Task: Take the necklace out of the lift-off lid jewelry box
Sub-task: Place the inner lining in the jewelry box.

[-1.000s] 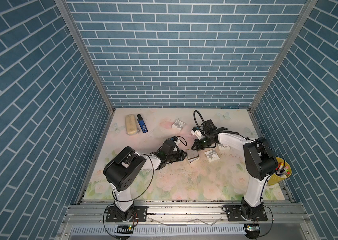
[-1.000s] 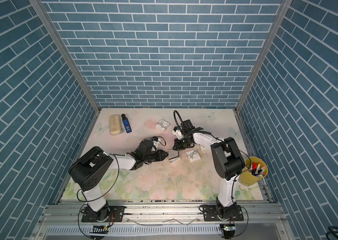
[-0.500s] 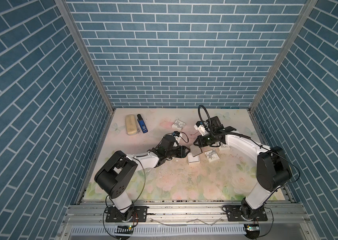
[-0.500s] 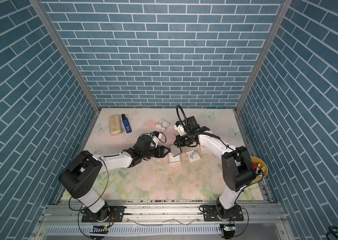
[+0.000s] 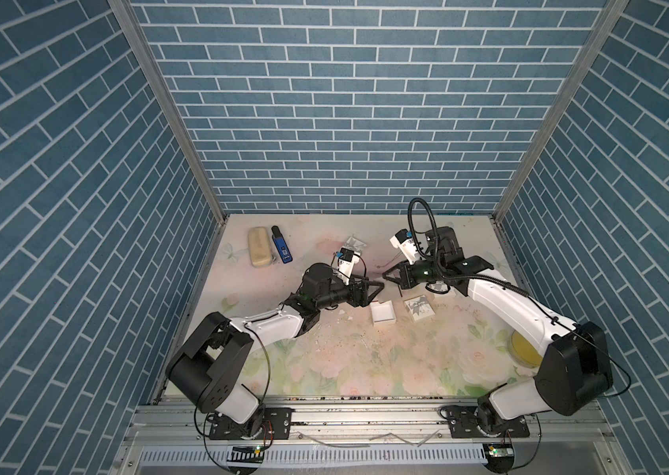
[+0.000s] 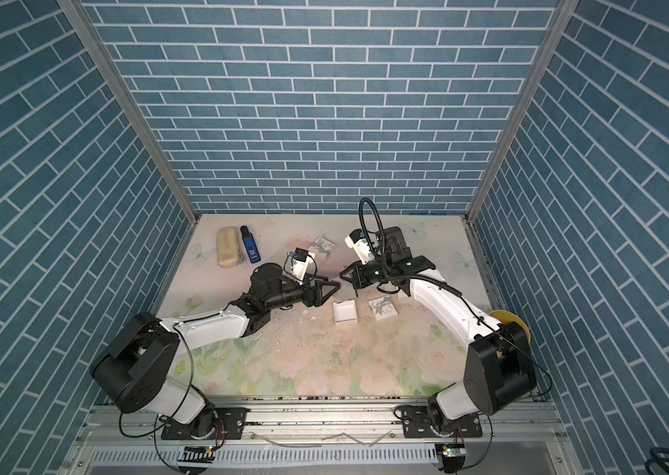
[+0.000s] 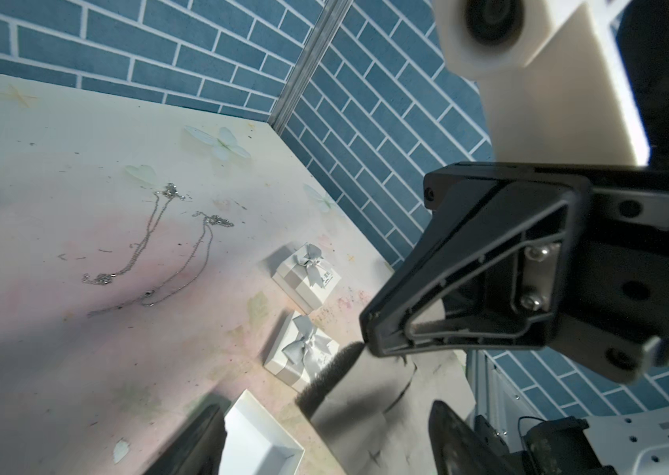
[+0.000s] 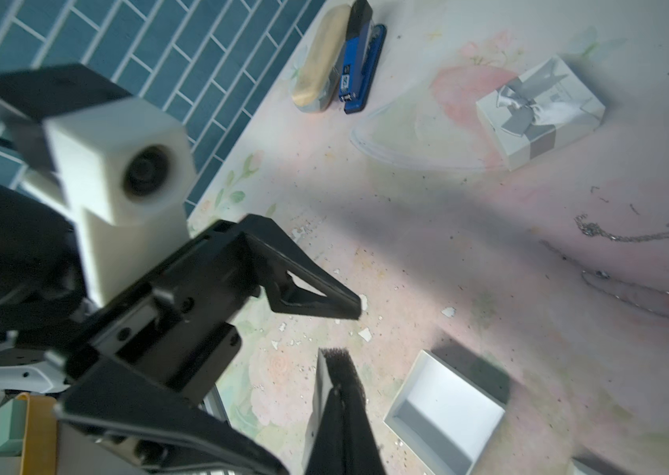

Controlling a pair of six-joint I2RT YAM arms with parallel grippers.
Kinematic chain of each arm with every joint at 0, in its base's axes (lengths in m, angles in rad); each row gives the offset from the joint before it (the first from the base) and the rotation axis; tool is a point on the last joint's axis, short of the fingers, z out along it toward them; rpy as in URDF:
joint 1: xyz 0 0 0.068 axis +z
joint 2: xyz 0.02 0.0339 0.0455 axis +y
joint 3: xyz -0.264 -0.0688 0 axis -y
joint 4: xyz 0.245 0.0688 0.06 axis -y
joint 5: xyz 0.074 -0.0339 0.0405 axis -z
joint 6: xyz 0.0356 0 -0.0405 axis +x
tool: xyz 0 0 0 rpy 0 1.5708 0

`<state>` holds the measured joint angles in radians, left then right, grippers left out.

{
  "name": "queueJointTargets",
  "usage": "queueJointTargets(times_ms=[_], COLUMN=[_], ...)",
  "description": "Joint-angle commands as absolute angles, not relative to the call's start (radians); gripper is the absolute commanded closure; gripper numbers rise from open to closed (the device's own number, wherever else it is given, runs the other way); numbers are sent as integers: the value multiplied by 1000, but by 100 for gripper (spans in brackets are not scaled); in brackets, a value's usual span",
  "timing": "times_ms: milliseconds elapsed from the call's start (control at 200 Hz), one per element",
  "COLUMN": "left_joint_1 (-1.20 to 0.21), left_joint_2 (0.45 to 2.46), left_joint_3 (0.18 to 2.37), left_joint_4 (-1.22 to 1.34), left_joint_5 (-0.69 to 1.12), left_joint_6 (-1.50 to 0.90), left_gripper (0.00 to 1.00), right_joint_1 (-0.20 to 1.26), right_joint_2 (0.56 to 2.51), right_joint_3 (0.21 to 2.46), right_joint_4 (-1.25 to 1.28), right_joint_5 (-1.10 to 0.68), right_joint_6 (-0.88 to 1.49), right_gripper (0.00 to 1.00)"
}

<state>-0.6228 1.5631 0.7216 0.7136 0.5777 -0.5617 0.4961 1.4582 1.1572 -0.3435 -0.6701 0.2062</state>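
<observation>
Two thin silver necklaces (image 7: 139,246) (image 7: 184,267) lie stretched out on the flowered table, away from any box. The white jewelry box (image 5: 383,313) sits open with nothing visible inside, and a bow-topped lid (image 5: 419,308) lies beside it. My right gripper (image 5: 385,276) hangs above them, shut on a grey card insert with a black foam edge (image 8: 336,386). My left gripper (image 5: 377,293) faces it tip to tip. It is open, and the insert (image 7: 365,395) hangs between its spread fingers without touching them.
One closed bow-topped box sits by the right arm, and a second (image 5: 355,245) is farther back. A beige case (image 5: 259,248) and a blue stapler (image 5: 282,244) lie at the back left. A yellow cup (image 5: 523,349) stands behind the right arm. White chips litter the table.
My left gripper has opened wide and lifted away from the open box. My right gripper has risen and pulled back a little with the insert in its grip.
</observation>
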Motion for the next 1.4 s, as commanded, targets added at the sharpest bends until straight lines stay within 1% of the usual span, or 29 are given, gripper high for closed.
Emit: queueJointTargets(times_ms=[0, 65, 90, 125, 250, 295, 455, 495, 555, 595, 635, 700, 725, 800, 925, 1070, 1135, 1195, 1295, 1395], left_joint_1=[-615, -614, -614, -614, -614, -614, -609, -609, -607, -607, -606, -604, -603, -601, -598, -597, -597, -595, -595, -595], left_joint_2=[1604, 1625, 1631, 1638, 1645, 1642, 1627, 1621, 1611, 1604, 1597, 1587, 1583, 1571, 1543, 1517, 1508, 1503, 1499, 1497], left_joint_3=[705, 714, 720, 728, 724, 719, 709, 709, 709, 710, 712, 715, 716, 721, 728, 736, 740, 744, 741, 736], left_joint_4=[912, 963, 974, 985, 1036, 1042, 1034, 1027, 1012, 1000, 988, 969, 964, 939, 892, 856, 830, 815, 813, 802], left_joint_5=[675, 715, 729, 746, 752, 744, 733, 732, 728, 726, 724, 723, 723, 723, 721, 719, 712, 714, 715, 701], left_joint_6=[-659, -699, -713, -729, -767, -772, -775, -773, -773, -773, -773, -777, -777, -778, -773, -779, -776, -769, -771, -769], left_gripper=[26, 34, 39, 46, 77, 84, 90, 91, 93, 94, 96, 96, 96, 96, 96, 96, 96, 96, 96, 96], right_joint_1=[489, 490, 489, 489, 486, 485, 474, 470, 463, 459, 457, 454, 453, 447, 442, 437, 437, 437, 437, 437], right_joint_2=[1416, 1406, 1403, 1398, 1387, 1381, 1355, 1349, 1337, 1330, 1324, 1314, 1309, 1293, 1258, 1242, 1255, 1273, 1305, 1321], right_joint_3=[1132, 1126, 1124, 1121, 1117, 1114, 1101, 1096, 1091, 1087, 1082, 1076, 1072, 1054, 1013, 964, 958, 961, 982, 999], right_joint_4=[-259, -245, -244, -239, -241, -239, -243, -244, -247, -247, -248, -252, -254, -254, -248, -201, -179, -152, -118, -130], right_joint_5=[-771, -791, -794, -795, -793, -791, -796, -800, -807, -813, -816, -816, -815, -812, -788, -770, -782, -806, -853, -850], right_joint_6=[251, 262, 265, 268, 279, 284, 303, 308, 314, 317, 319, 321, 321, 320, 314, 313, 318, 332, 361, 364], right_gripper=[100, 100, 100, 100, 100, 100, 100, 94, 88, 82, 74, 57, 52, 46, 41, 41, 44, 50, 67, 84])
